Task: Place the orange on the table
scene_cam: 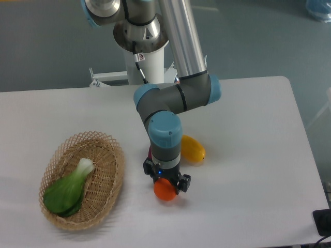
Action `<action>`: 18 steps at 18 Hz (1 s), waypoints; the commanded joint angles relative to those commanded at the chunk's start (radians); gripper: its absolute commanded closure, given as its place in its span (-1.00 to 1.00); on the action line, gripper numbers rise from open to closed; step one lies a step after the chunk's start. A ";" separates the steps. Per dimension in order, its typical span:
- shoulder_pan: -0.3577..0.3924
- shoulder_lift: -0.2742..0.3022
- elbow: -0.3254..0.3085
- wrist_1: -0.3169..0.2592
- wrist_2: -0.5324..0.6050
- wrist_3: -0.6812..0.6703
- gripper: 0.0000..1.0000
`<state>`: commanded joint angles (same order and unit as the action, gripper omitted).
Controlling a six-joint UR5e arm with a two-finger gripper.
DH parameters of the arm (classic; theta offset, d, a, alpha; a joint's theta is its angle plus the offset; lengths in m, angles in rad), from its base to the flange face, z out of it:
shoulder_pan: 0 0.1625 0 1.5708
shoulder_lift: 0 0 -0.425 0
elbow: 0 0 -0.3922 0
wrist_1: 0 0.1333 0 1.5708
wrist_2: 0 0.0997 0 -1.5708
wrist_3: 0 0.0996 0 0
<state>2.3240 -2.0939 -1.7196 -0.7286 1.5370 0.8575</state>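
The orange (165, 191) is a small round bright-orange fruit low over the white table (248, 155), just right of the wicker basket. My gripper (166, 185) points straight down over it, and its black fingers sit on either side of the fruit's upper half, closed on it. The orange's top is hidden by the gripper body. I cannot tell if the orange touches the tabletop.
An oval wicker basket (111, 199) at the front left holds a green leafy vegetable (70, 188). A yellow-orange mango-like fruit (193, 148) lies on the table just behind and right of the gripper. The robot base (145, 57) stands at the table's far edge.
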 joint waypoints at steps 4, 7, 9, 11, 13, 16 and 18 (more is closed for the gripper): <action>0.009 0.032 0.012 0.000 -0.002 -0.002 -1.00; 0.020 0.035 0.029 0.000 0.000 -0.003 -1.00; 0.034 0.035 0.060 -0.002 0.002 -0.009 -1.00; 0.047 0.037 0.086 -0.002 0.002 -0.011 -1.00; 0.066 0.047 0.089 -0.002 -0.002 -0.009 -1.00; 0.089 0.058 0.089 -0.006 -0.005 -0.006 -1.00; 0.097 0.055 0.100 -0.009 -0.002 -0.011 -1.00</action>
<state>2.4206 -2.0386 -1.6200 -0.7378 1.5355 0.8468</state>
